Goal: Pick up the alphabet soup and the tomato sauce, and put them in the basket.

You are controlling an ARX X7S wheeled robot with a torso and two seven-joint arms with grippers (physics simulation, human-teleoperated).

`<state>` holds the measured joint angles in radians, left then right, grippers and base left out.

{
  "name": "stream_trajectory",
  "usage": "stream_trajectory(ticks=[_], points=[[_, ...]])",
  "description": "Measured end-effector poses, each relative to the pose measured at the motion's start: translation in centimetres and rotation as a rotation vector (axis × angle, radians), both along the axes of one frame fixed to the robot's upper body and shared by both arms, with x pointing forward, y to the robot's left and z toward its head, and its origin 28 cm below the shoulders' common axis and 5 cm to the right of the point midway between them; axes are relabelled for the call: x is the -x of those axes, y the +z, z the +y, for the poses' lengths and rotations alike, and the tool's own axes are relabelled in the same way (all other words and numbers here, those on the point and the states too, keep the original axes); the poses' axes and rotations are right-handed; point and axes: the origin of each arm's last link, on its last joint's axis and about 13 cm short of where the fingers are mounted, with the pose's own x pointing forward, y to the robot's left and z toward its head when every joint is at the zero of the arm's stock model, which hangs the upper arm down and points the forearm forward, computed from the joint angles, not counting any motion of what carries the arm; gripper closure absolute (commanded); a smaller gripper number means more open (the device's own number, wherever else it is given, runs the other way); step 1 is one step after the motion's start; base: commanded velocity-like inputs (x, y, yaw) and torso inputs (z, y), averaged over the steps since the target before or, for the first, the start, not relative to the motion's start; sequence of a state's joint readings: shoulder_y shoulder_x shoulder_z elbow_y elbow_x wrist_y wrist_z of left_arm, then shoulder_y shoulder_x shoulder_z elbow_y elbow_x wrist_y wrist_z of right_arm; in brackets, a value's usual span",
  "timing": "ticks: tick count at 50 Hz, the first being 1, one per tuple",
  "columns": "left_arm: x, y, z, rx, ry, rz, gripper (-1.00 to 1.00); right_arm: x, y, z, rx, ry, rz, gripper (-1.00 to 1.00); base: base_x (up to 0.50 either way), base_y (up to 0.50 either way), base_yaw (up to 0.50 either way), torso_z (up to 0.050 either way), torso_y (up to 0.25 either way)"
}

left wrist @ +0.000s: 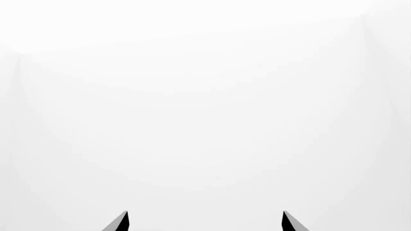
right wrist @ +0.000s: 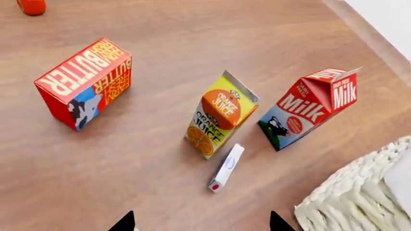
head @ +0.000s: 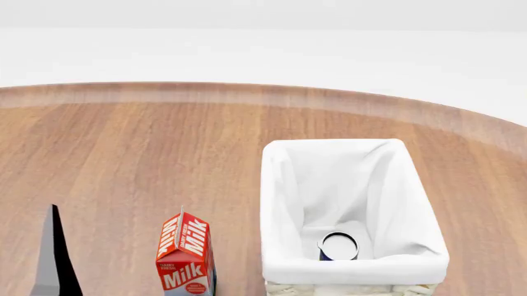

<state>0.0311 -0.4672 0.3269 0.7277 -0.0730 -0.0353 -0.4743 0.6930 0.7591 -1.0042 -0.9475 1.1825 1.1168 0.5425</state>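
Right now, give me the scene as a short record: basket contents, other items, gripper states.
basket: whitish woven wicker basket with white cloth lining, on the wooden table
in basket: one small can with pale silvery top, label mostly hidden
tomato sauce: not in view
others: red milk carton, orange juice carton, red butter box
left gripper: open
right gripper: open

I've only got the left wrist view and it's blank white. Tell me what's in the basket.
Observer: Head view shows one can in the basket, with a silvery top and a sliver of blue: likely the alphabet soup.
Operator: Find the tomato sauce.
Observer: No view shows it. Right wrist view has a butter box, orange juice carton and milk carton on the table.
Operator: Report the right gripper.
Observer: The right gripper is open and empty, above the table beside the basket's wicker.
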Motion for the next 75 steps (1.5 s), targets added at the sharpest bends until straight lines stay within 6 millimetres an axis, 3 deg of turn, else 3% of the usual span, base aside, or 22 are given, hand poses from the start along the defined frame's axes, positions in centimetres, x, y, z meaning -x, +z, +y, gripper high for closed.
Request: stream_trajectory(ticks=[12,40,75], points=[[0.0,0.0,0.0,-0.003,-0.001,0.001,-1.00,0.8,-0.7,-0.1,0.026,0.048,0.030,-1.00,0.00,0.00,0.00,0.000,0.000],[-0.1,-0.2,-0.1,-0.004,-0.003,0.001,-1.00,1.8,-2.6,0.3,0.024,-0.032,0.151,-1.00,0.00,0.00,0.00,0.000,0.000],[0.0,-0.2,-0.2,-0.006,-0.004,0.003,-1.00,1.5,-5.6,0.9,0.001,-0.068,0.192,-1.00,0.00,0.00,0.00,0.000,0.000]])
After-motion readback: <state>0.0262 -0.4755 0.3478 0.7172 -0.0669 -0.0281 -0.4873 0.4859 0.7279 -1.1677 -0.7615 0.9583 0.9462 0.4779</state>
